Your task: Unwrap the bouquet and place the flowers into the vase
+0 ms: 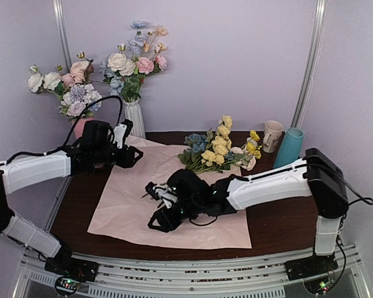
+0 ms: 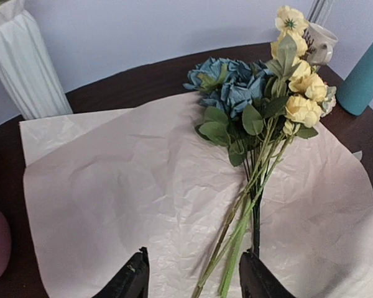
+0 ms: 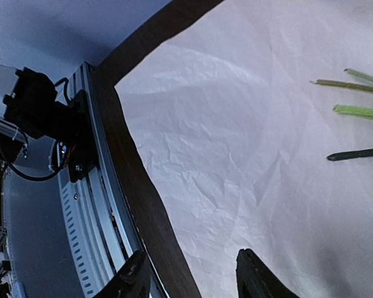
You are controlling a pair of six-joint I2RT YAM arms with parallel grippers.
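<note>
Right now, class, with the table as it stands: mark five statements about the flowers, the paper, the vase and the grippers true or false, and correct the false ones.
1. The flowers lie on the spread-out pink paper. True.
2. The flowers stand in the teal vase. False: they lie on the paper, and the vase stands apart at the back right.
3. The teal vase stands beside the mug. True.
4. The right gripper is shut on the stems. False: it is open over bare paper, apart from the stem ends.
5. The left gripper is open and holds nothing. True.
</note>
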